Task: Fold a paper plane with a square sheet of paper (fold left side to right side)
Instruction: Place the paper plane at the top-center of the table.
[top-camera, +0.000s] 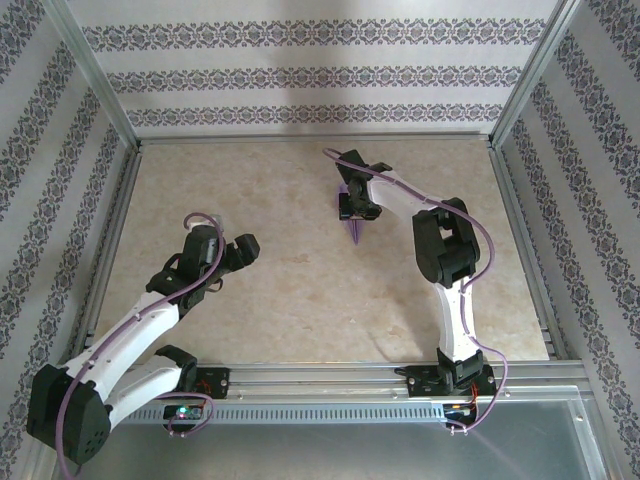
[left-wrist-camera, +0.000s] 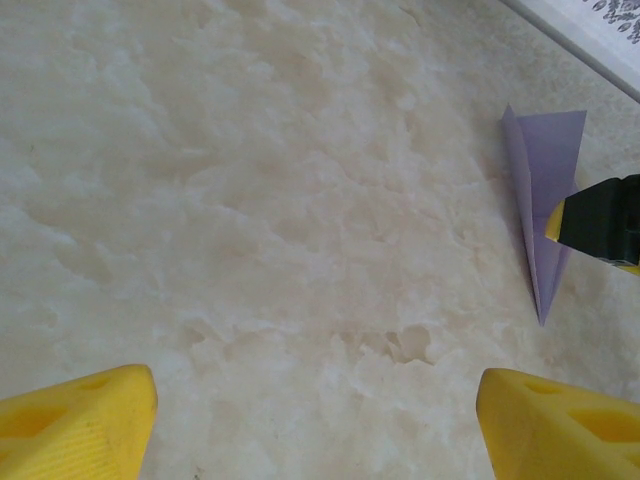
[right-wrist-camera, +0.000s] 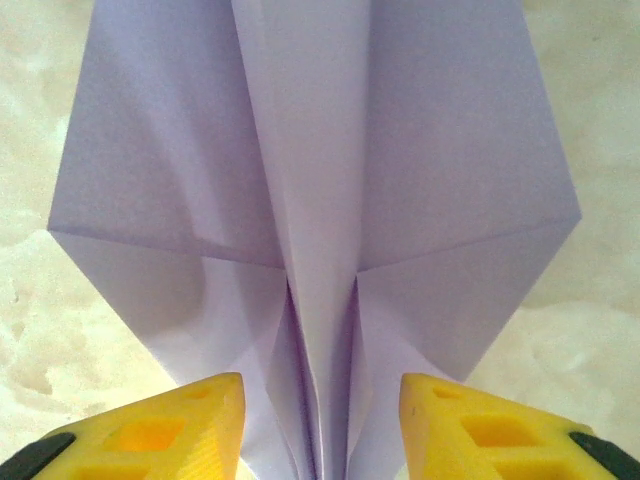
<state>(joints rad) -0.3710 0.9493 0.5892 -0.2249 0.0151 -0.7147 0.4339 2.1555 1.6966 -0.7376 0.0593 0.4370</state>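
The paper plane (top-camera: 356, 228) is lying on the tabletop (top-camera: 280, 300), a little right of centre and toward the far side, with its nose pointing back at the arms. The right gripper (top-camera: 358, 210) is hovering directly over it. In the right wrist view its yellow fingers (right-wrist-camera: 180, 420) are standing apart, straddling the plane's centre crease without pinching it. The left gripper (top-camera: 240, 248) is hanging well apart to the left, its jaws spread wide over bare tabletop and holding nothing.

A beige marbled table (top-camera: 300, 300) carries one lavender paper plane (left-wrist-camera: 545, 180) toward its far side
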